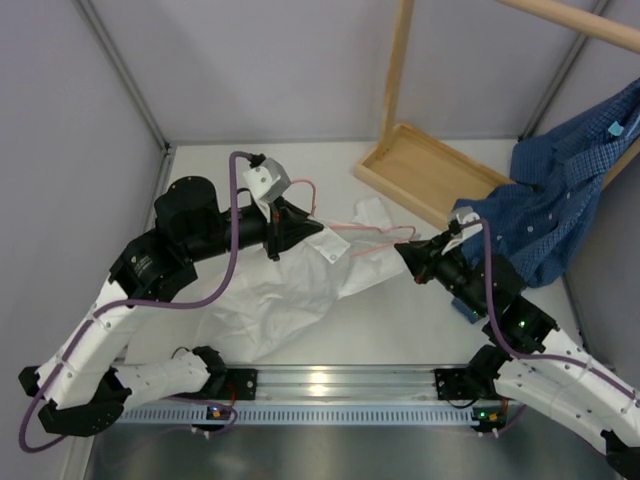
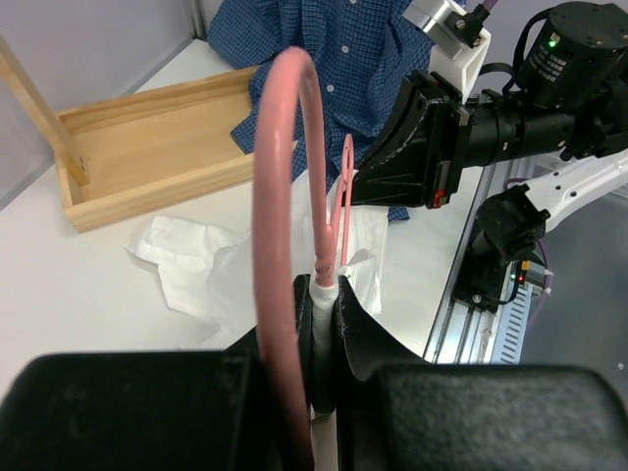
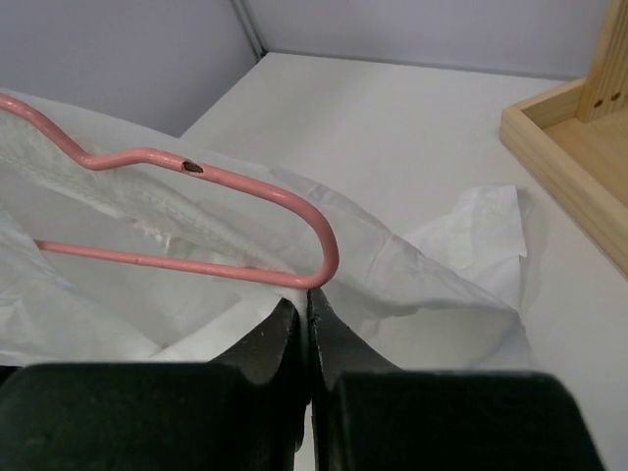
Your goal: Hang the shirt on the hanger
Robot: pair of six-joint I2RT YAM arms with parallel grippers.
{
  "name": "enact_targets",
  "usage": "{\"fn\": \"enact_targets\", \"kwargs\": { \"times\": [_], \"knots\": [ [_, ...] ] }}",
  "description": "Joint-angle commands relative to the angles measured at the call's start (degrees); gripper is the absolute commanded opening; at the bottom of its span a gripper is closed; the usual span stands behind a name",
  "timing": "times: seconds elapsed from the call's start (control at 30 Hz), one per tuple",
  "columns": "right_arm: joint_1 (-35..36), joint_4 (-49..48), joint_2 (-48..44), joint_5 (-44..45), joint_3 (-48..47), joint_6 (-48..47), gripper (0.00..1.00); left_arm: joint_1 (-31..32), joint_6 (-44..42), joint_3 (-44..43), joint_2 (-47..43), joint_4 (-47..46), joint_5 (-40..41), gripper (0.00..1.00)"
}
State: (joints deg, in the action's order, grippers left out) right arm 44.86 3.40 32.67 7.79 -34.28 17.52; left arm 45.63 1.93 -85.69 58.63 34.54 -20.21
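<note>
1. A white table [image 1: 300, 165] fills the middle of the overhead view, with grey walls [image 1: 280, 60] closing it in at the back and on both sides.
2. A shallow wooden tray [image 1: 425, 175] lies at the far right of the table, set at an angle to the walls.
3. A wooden post [image 1: 397, 65] stands upright from one end of the tray, and a wooden bar [image 1: 580, 25] crosses above at the top right.
4. A blue checked shirt [image 1: 565, 195] hangs crumpled on the right, its lower part spilling over the tray's right end.
5. A metal rail [image 1: 340, 382] runs along the table's near edge.

One wrinkled white thin-fabric shirt [image 1: 275, 300], one pink wire hanger [image 3: 250, 188], one blue checked shirt [image 1: 560, 200], one light wooden rack frame [image 1: 400, 70], two white-and-black robot arms [image 1: 90, 330] [image 1: 560, 370].
</note>
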Motion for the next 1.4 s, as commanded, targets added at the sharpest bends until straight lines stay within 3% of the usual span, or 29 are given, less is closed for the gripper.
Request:
{"fn": "enact_targets", "kwargs": {
  "times": [0.0, 0.1, 0.13, 0.23, 0.3, 0.53, 0.63, 0.73, 0.83, 1.0, 1.17, 1.37],
  "knots": [
    [-1.9, 5.9, 0.5, 3.5, -2.5, -4.9, 0.0, -0.2, -1.1, -1.8, -2.9, 2.2, 4.5, 0.0],
    [-2.0, 3.2, 0.5, -5.6, -0.7, -4.2, 0.06, -0.2, 0.6, -2.5, -2.6, 2.0, 6.4, 0.0],
    [-2.0, 1.2, 0.9, -13.8, 0.4, -2.5, 0.06, -0.2, 1.2, -2.7, -2.4, 1.9, 6.2, 0.0],
    [-2.0, -12.2, 3.4, -28.5, 5.8, 3.4, 0.04, -0.2, 3.6, -3.7, -0.5, 1.2, 5.2, 0.0],
    [-2.0, -20.2, 5.1, -31.3, 8.9, 6.1, 0.01, -0.2, 5.3, -3.6, 0.2, 0.4, 5.6, 0.0],
    [-2.0, -21.6, 8.1, -26.2, 11.5, 6.7, 0.18, -0.1, 5.4, -2.9, 1.1, -0.1, 7.3, 0.0],
    [-2.0, -21.2, 7.4, -25.2, 12.5, 6.3, 0.21, -0.1, 5.4, -3.0, 0.9, -0.1, 8.2, 0.0],
    [-2.0, -21.5, 6.4, -24.0, 13.7, 6.7, 0.14, -0.1, 5.4, -3.3, 0.9, -0.1, 7.8, 0.0],
    [-2.0, -20.5, 5.4, -21.0, 13.6, 6.4, 0.0, -0.2, 5.4, -3.2, 0.9, 0.1, 7.3, 0.0],
    [-2.3, -12.6, 4.0, -11.9, 10.8, 5.1, 0.0, -0.2, 4.2, -1.2, -0.4, 0.1, 8.8, 0.0],
    [-4.9, -0.7, 6.9, -14.2, 2.7, 1.6, 0.0, -0.2, 1.3, 1.2, -3.7, 0.0, 2.6, 0.0],
    [-8.6, 10.6, 11.4, -10.1, -8.7, 0.0, 0.0, -0.1, -0.6, 4.0, -8.4, 2.5, 2.5, 0.0]
  ]
}}
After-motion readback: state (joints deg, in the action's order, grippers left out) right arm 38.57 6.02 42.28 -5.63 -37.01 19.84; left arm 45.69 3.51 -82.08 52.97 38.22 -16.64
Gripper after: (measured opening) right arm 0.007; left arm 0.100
